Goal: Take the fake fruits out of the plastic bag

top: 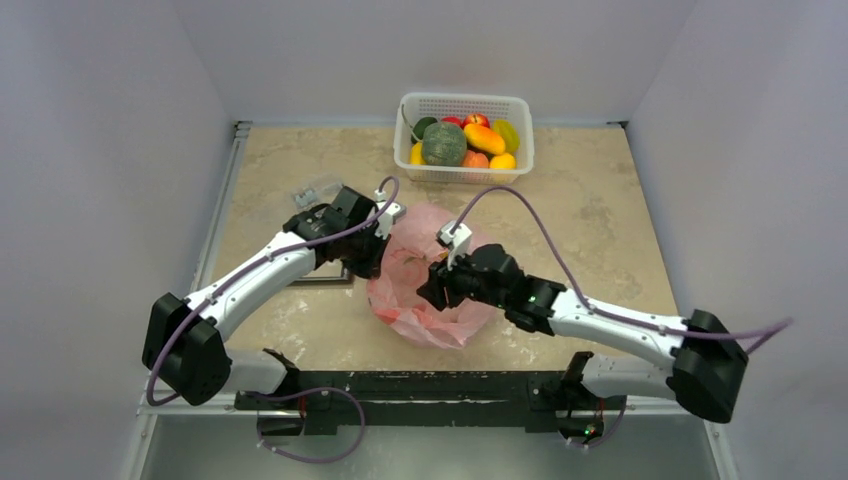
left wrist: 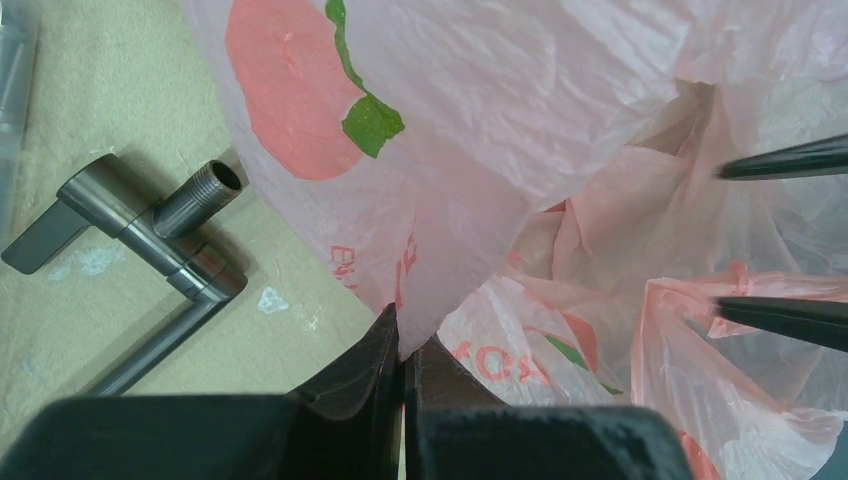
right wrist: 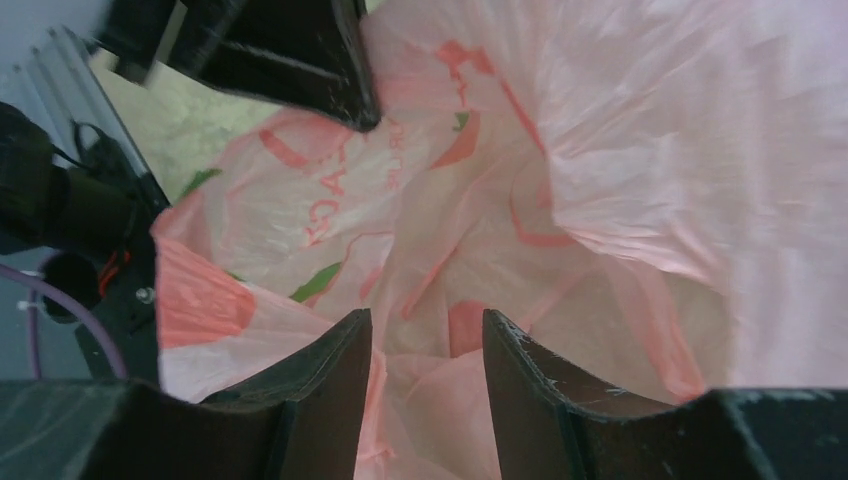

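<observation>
The pink plastic bag [top: 432, 300] lies crumpled mid-table. My left gripper [top: 378, 250] is shut on its left rim; the left wrist view shows the film pinched between the closed jaws [left wrist: 405, 345] and the bag [left wrist: 480, 120] spreading beyond. My right gripper [top: 432, 288] is open over the bag's mouth; in the right wrist view [right wrist: 425, 335] only folds of bag [right wrist: 600, 150] lie between the fingers. No fruit shows inside the bag. The fake fruits, a dull-green melon [top: 444, 145] and yellow and orange pieces [top: 485, 138], lie in the white basket [top: 465, 99].
A grey metal pipe fitting [left wrist: 150, 225] lies on the table left of the bag, partly under my left arm [top: 322, 276]. A clear plastic piece [top: 312, 190] lies at the back left. Red apples and dark green fruit share the basket.
</observation>
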### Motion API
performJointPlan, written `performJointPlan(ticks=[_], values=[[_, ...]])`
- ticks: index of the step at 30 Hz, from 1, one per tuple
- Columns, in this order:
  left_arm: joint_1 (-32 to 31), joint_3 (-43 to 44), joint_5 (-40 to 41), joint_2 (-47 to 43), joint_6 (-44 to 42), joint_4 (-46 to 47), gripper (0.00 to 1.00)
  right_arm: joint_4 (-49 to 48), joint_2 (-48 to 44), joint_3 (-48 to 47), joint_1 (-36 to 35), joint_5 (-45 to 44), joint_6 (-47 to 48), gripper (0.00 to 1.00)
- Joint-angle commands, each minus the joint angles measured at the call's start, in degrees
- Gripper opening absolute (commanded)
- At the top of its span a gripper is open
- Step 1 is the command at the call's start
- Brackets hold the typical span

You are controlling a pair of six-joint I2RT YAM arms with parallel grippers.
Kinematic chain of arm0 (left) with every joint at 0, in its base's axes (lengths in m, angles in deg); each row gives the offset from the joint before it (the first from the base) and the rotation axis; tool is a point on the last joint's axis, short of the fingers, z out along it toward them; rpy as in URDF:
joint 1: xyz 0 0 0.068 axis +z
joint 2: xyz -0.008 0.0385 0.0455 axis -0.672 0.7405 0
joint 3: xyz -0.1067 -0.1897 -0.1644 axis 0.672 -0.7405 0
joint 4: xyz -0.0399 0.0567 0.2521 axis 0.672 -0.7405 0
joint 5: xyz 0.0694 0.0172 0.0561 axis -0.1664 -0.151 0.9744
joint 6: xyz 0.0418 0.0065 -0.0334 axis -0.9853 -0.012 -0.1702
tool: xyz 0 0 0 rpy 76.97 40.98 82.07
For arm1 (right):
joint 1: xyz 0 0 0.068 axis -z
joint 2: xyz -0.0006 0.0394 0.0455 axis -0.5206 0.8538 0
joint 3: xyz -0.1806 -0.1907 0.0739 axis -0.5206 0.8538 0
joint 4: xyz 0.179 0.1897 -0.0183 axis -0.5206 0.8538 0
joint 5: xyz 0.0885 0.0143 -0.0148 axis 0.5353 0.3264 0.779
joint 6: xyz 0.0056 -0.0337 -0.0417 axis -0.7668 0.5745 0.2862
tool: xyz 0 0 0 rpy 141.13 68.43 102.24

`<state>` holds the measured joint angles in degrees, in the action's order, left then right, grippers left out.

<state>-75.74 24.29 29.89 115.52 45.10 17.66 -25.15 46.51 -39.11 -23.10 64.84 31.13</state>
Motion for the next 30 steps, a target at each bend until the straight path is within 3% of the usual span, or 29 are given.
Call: performJointPlan(ticks=[1, 15, 22, 30], values=[[-0.3, -0.8, -0.8, -2.7, 0.8, 2.8, 0.0, -7.0, 9.4, -3.1, -2.0, -5.7, -0.6, 0.46], [-0.5, -1.8, -1.3, -3.9, 0.8, 4.2, 0.0, -22.4, 30.3, -6.1, -3.2, -36.9, 1.0, 0.57], [-0.6, -1.7, -1.5, -3.4, 0.6, 4.2, 0.0, -26.9, 33.4, -8.4, -3.2, -41.9, 3.1, 0.72], [-0.9, -1.5, -2.6, -2.3, 0.4, 4.1, 0.0, -31.3, 41.1, -14.6, -3.1, -45.2, 2.4, 0.97]])
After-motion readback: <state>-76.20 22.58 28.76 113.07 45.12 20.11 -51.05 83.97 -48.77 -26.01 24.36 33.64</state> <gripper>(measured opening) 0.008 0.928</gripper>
